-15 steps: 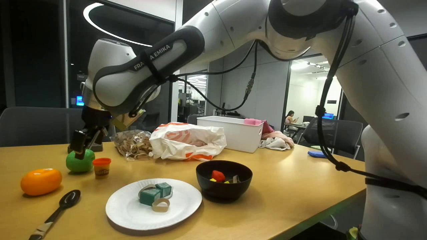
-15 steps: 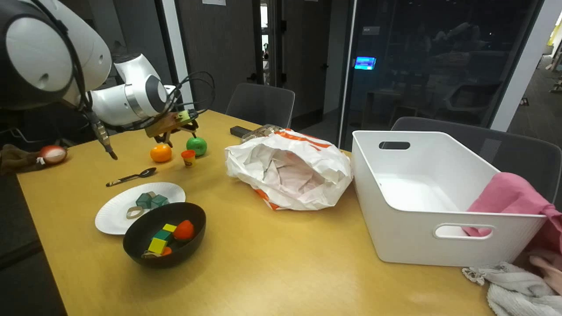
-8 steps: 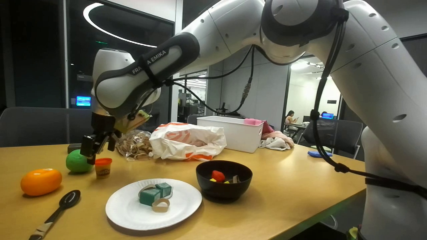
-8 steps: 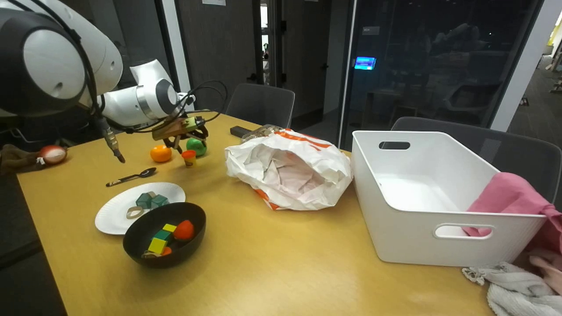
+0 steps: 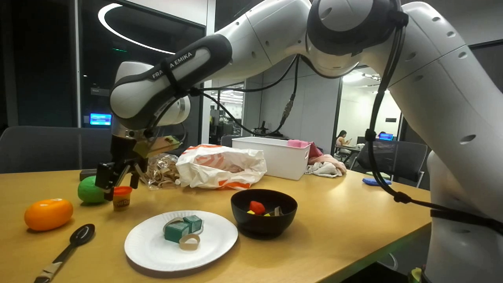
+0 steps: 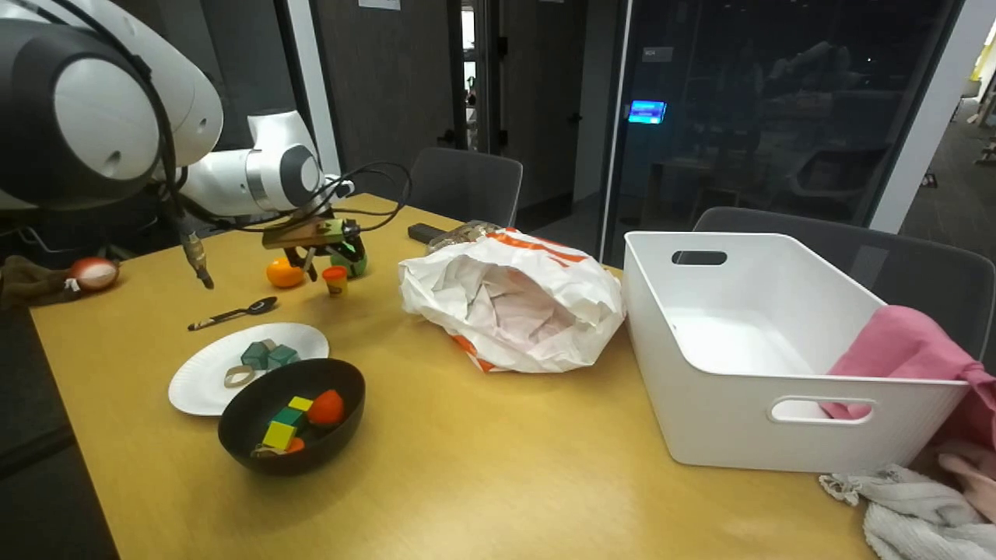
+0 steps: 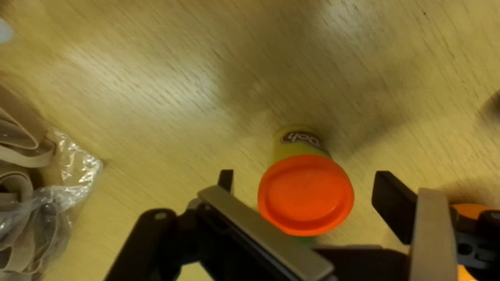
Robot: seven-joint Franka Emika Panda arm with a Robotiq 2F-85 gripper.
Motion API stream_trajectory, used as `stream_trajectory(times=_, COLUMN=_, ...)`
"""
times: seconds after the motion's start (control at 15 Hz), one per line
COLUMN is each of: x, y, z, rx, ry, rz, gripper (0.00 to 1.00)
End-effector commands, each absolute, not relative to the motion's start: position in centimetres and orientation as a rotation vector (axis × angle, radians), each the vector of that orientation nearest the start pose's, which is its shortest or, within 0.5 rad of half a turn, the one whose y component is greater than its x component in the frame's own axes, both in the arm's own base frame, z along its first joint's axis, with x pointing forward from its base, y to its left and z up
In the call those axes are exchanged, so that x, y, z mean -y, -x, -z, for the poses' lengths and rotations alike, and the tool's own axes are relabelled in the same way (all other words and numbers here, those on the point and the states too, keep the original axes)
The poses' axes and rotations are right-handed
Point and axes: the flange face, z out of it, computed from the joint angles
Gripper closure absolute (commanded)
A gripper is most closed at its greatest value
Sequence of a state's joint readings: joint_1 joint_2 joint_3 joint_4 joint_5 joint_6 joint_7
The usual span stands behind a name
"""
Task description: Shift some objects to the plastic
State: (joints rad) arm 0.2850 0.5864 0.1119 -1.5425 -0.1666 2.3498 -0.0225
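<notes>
A small yellow tub with an orange lid (image 7: 306, 195) stands upright on the table and shows in both exterior views (image 5: 121, 201) (image 6: 334, 285). My gripper (image 7: 308, 191) is open, pointing down, with its fingers on either side of the lid and gaps between. It also shows in both exterior views (image 5: 122, 188) (image 6: 336, 272). A green round fruit (image 5: 89, 191) sits beside the tub, partly hidden by the gripper. An orange fruit (image 5: 49, 214) lies nearer the table's edge. A white plastic bag with orange print (image 5: 222, 167) lies with its mouth open; it also shows here (image 6: 513, 303).
A clear bag of tan bands (image 7: 29, 218) lies close to the gripper. A black spoon (image 5: 80, 236), a white plate (image 5: 145, 251) with green blocks and bands, and a black bowl (image 5: 264, 224) with small items are on the table. A white bin (image 6: 778, 428) stands past the bag.
My gripper has moved from above the green fruit over to the tub and lowered, staying open. The tub, fruits, bag, plate and bowl look essentially unmoved.
</notes>
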Motion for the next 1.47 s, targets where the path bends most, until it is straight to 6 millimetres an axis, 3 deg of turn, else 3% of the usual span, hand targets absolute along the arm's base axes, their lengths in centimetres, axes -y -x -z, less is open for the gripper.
stream_trajectory(times=0.0, x=-25.5, y=-68.5, z=-33.7, rx=0.741, ry=3.004, rz=0.41, gripper=0.42)
stream_trajectory(times=0.27, x=-24.7, y=-69.0, z=-34.1, rx=0.685, ry=2.983, rz=0.444, gripper=0.71)
stream_trajectory(times=0.47, x=-25.1, y=-68.8, z=-36.3, rx=0.662, ry=2.967, rz=0.506, gripper=0.71)
stream_trajectory(times=0.73, x=-26.0, y=-67.6, z=-44.2, rx=0.689, ry=2.939, rz=0.797, gripper=0.71)
stream_trajectory(times=0.87, x=-25.4, y=-67.0, z=-48.4, rx=0.667, ry=2.934, rz=0.964, gripper=0.71)
stream_trajectory(times=1.13, x=-20.9, y=-66.3, z=-55.0, rx=0.462, ry=2.973, rz=1.214, gripper=0.71)
stream_trajectory(times=1.4, x=-14.3, y=-65.8, z=-57.0, rx=0.188, ry=3.086, rz=1.359, gripper=0.71)
